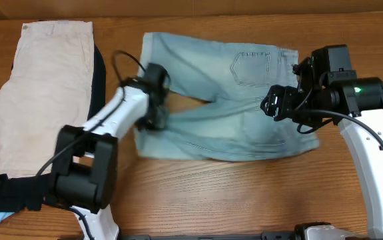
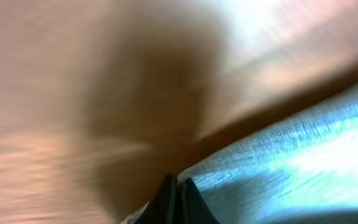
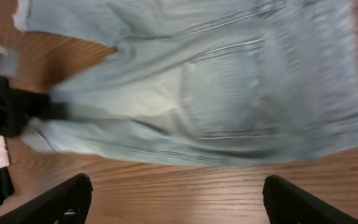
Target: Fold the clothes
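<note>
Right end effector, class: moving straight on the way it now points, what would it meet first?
Probably the denim shorts: the open right end effector aims at them, near their edge, though depth is unclear.

Brown wooden table (image 1: 198, 193), grain running sideways, paler band along far edge

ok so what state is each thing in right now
denim shorts, spread flat, back pocket side up, not folded yet
left end effector, shut, apparently pinching the denim shorts' leg hem
right end effector, open, above the denim shorts
cream shorts, looks folded, lying on the black garments
black garments, piled under the cream shorts
</note>
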Tool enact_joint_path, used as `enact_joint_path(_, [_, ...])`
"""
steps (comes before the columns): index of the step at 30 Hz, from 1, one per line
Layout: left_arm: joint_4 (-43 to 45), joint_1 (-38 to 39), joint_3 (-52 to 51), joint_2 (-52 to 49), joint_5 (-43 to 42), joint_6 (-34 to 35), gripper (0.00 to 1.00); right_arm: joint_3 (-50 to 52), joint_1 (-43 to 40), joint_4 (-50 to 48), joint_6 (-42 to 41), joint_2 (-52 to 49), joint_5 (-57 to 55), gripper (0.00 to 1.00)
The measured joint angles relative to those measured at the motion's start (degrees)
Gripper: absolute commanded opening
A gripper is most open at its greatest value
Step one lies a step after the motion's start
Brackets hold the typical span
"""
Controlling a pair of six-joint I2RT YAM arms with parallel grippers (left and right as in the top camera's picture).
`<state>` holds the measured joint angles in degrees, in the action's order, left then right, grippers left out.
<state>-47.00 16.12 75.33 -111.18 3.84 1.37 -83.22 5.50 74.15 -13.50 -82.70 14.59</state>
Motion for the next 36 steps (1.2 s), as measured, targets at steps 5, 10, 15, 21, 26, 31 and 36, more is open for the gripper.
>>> enact_joint_path(5, [-0.48, -5.31, 5.35, 0.00, 5.46, 0.02, 1.00, 0.00, 0.02, -0.61, 0.00, -2.16, 0.00, 0.91])
enact_joint_path(10, [-8.46, -5.99, 11.04, 0.00, 4.42, -0.44, 1.00, 0.00, 0.02, -2.23, 0.00, -3.30, 0.00, 0.91])
enact_joint_path(15, [-13.66, -5.62, 13.27, 0.00, -2.23, -1.99, 1.00, 0.00, 0.00, -3.43, 0.00, -3.30, 0.00, 0.91])
enact_joint_path(21, [-17.03, -5.62, 12.96, -0.07, -5.90, -2.36, 1.00, 0.00, 0.00, -4.26, 0.04, -3.30, 0.00, 0.92])
enact_joint_path(26, [-14.36, -5.62, 10.95, -0.11, -6.43, -1.49, 1.00, 0.00, 0.00, -4.72, 0.04, -3.30, -0.90, 0.93])
enact_joint_path(31, [-8.52, -5.62, 9.60, -0.31, -6.43, -1.36, 0.30, 0.00, 0.00, -4.72, 0.07, -3.30, -2.80, 0.93])
enact_joint_path(36, [-5.66, -5.62, 9.14, -0.37, -6.40, -1.55, 0.04, 0.00, 0.02, -5.25, 0.04, -3.30, -3.45, 0.93])
